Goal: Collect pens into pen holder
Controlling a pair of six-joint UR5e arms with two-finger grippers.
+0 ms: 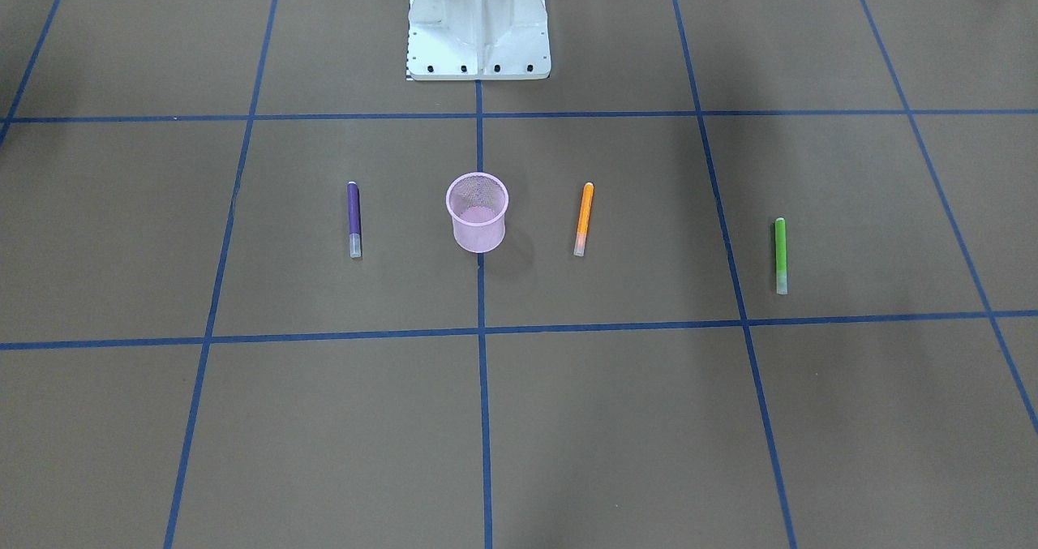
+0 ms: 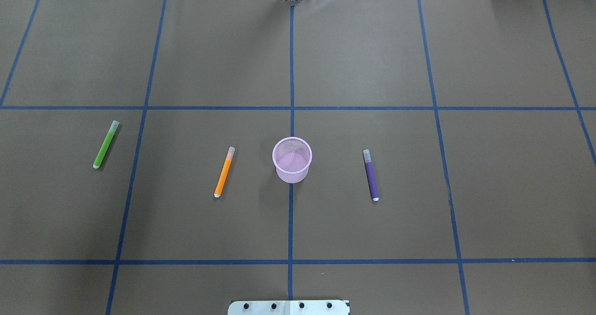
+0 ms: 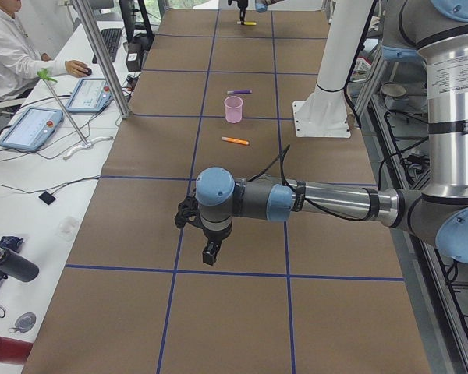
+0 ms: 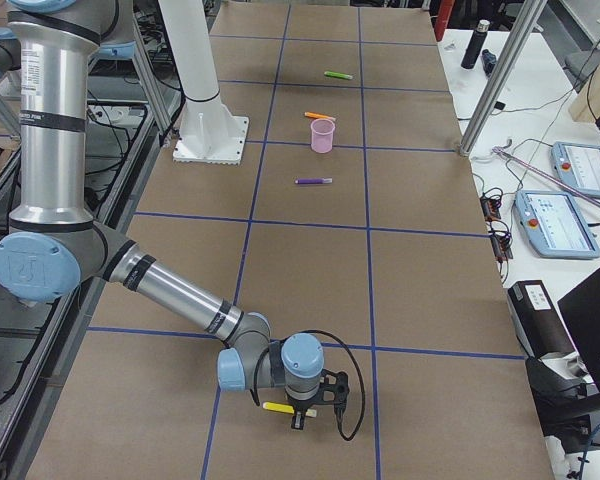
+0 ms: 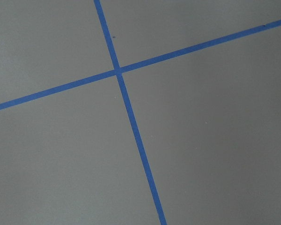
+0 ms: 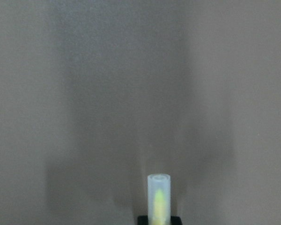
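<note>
**Asker:** Where are the pens and the holder?

**Me:** The pink mesh pen holder (image 2: 292, 159) stands upright mid-table on a blue tape line and looks empty. The orange pen (image 2: 224, 172) and the purple pen (image 2: 371, 175) lie flat on either side of it, not touching it. The green pen (image 2: 105, 144) lies further out on my left. The yellow pen (image 4: 279, 408) is right at my right claw (image 4: 302, 418), well apart from the holder.

**Asker:** Is that claw grasping it?

**Me:** Yes. My wrist camera shows the pale cap above a black sliver. My left claw (image 3: 210, 253) hangs over bare paper, and whether it is clenched or released I cannot tell.

**Asker:** How should this step go?

**Me:** I would keep gripping the barrel and lift it level. Then I would tip it upright over the rim, because the light cup could topple if nudged.

**Asker:** And the surroundings?

**Me:** The table (image 2: 372, 50) is covered in brown paper with a blue tape grid. There is a white robot base (image 1: 478, 30), and a person (image 3: 8, 47) sits at a side desk with tablets (image 3: 31, 128)
</note>
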